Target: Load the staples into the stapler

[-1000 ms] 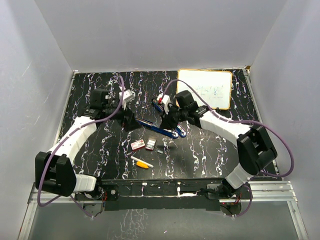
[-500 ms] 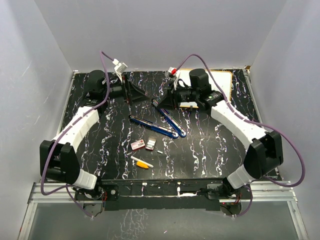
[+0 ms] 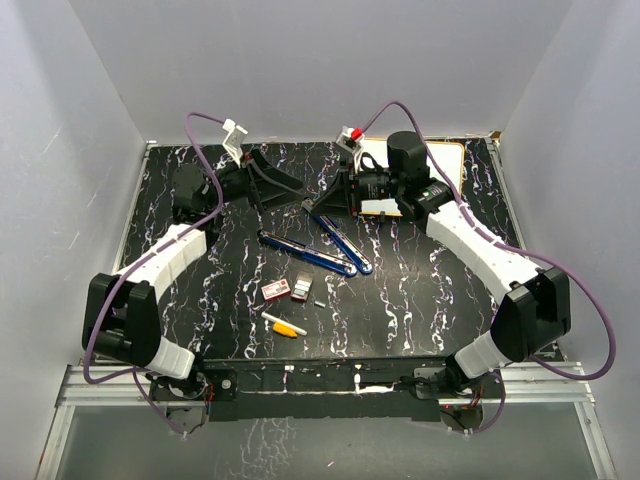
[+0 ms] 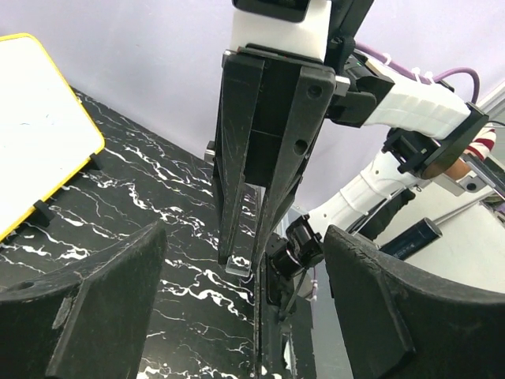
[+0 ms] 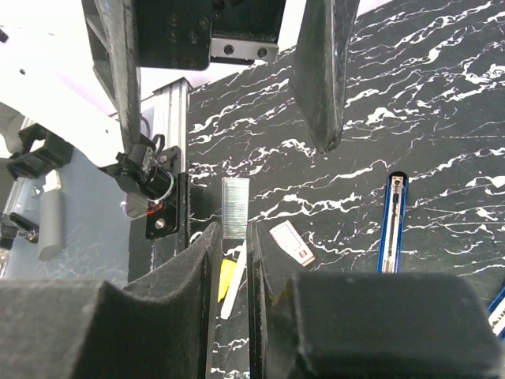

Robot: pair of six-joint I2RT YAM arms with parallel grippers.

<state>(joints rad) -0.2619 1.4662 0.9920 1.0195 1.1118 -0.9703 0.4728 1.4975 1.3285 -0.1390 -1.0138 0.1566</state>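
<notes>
The table (image 3: 420, 300) has a black top veined with white, like marble, and it fills the bottom of a three-sided booth. Plain pale walls rise from its edges: the left wall (image 3: 60, 150) and the right wall (image 3: 590, 150) stand at either side, and the far wall (image 3: 320, 70) closes the back. Along the table's near edge runs a silvery metal rail (image 3: 560, 380). Nearer still lies a smooth grey surface (image 3: 300, 450), possibly the floor. The light is soft and even, with faint scuffs showing on the left wall and only weak shadows on the tabletop.
</notes>
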